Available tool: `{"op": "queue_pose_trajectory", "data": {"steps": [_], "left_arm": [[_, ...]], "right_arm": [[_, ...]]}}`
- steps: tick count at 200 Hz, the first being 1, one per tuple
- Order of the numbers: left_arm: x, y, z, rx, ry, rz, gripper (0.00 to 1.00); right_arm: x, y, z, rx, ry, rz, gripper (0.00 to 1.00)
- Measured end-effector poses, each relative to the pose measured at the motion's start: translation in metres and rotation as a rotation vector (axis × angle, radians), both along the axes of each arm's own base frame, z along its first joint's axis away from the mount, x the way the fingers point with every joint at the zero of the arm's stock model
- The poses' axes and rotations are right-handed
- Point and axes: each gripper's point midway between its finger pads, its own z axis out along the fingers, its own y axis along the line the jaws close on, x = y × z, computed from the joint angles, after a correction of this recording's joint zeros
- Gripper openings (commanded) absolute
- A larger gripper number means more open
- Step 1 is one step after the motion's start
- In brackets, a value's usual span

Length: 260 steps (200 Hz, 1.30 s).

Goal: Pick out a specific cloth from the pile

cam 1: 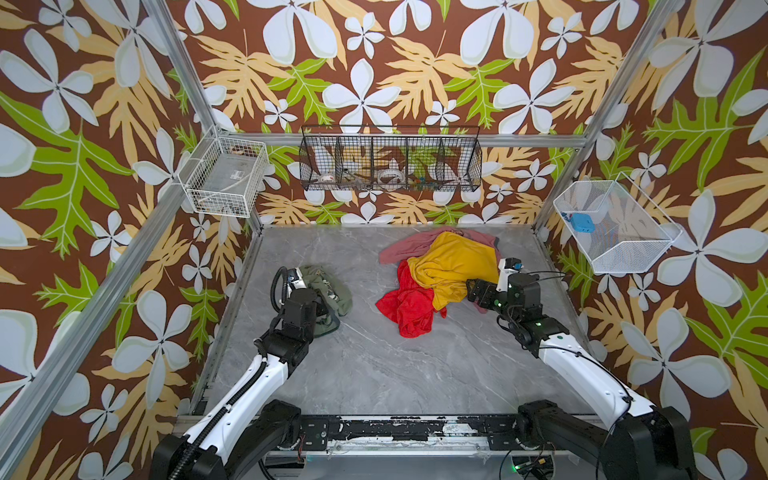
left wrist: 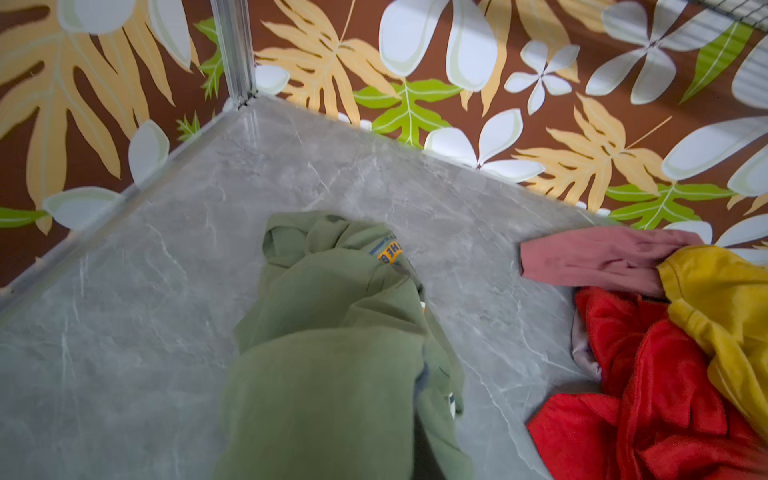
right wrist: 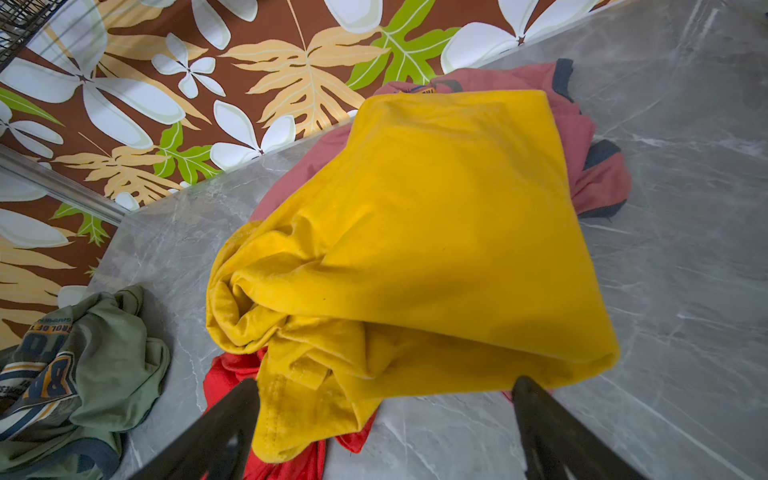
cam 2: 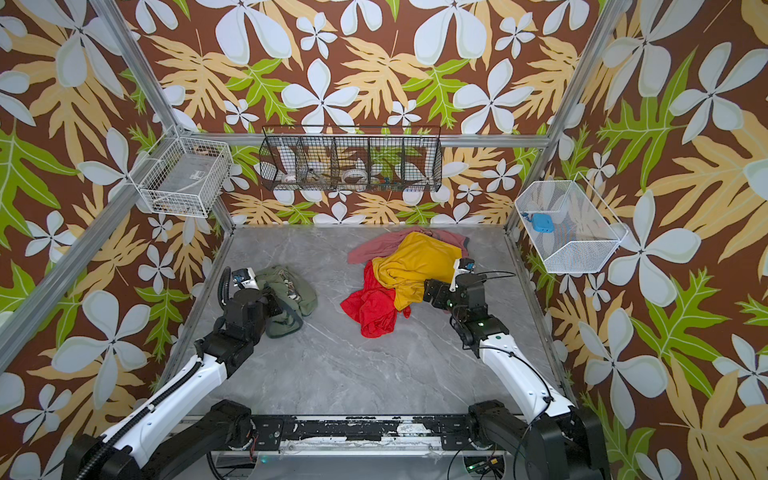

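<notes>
The olive-green cloth (cam 1: 334, 291) (cam 2: 297, 286) lies bunched on the left of the grey table, apart from the pile. My left gripper (cam 1: 326, 309) is shut on its near end. In the left wrist view the cloth (left wrist: 332, 332) covers the jaws, and its yellow mark (left wrist: 388, 253) shows farther out. The pile (cam 1: 440, 270) (cam 2: 409, 270) sits at the back right: a mustard-yellow cloth (right wrist: 436, 232) lies over a red cloth (cam 1: 407, 307) and a pink cloth (cam 1: 401, 247). My right gripper (cam 1: 473, 291) (right wrist: 384, 384) stands open at the pile's near right edge, with the yellow hem just past its fingertips.
Patterned walls and aluminium posts close in the marble table (cam 1: 395, 365). A white wire basket (cam 1: 224, 178) hangs at the left. At the back hangs a black wire basket (cam 1: 390, 160). Another white basket (cam 1: 615, 226) at the right holds a blue thing.
</notes>
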Motion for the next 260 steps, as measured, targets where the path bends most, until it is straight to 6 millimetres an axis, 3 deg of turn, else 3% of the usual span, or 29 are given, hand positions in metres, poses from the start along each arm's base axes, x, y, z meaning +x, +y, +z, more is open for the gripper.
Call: {"op": "queue_pose_trajectory", "data": {"steps": [68,129,157,177,209,233,243,260], "left_arm": [[-0.01,-0.015,-0.077,-0.061,0.254,-0.034,0.0],[0.025,-0.013,-0.096,-0.02,0.388,-0.005,0.0],[0.03,-0.015,-0.128,0.005,0.49,-0.009,0.01],[0.028,-0.015,-0.148,0.007,0.539,0.001,0.23],[0.033,-0.014,-0.151,-0.009,0.526,0.026,0.59],[0.027,-0.015,-0.14,-0.027,0.508,0.017,0.77],[0.025,-0.015,-0.131,-0.03,0.497,0.012,0.88],[0.022,-0.014,-0.109,-0.021,0.463,0.015,0.95]], "right_arm": [[0.004,0.002,0.01,0.0,-0.022,0.009,0.92],[0.004,0.005,0.014,0.0,-0.029,0.03,0.92],[0.002,0.004,0.016,-0.013,-0.04,0.033,0.92],[0.001,0.001,0.017,-0.027,-0.044,0.022,0.93],[0.001,-0.002,0.017,-0.048,-0.046,0.02,0.93],[0.001,-0.004,0.016,-0.056,-0.045,0.009,0.93],[0.001,-0.004,0.016,-0.057,-0.045,0.009,0.93],[0.001,-0.004,0.016,-0.06,-0.045,0.009,0.93]]}}
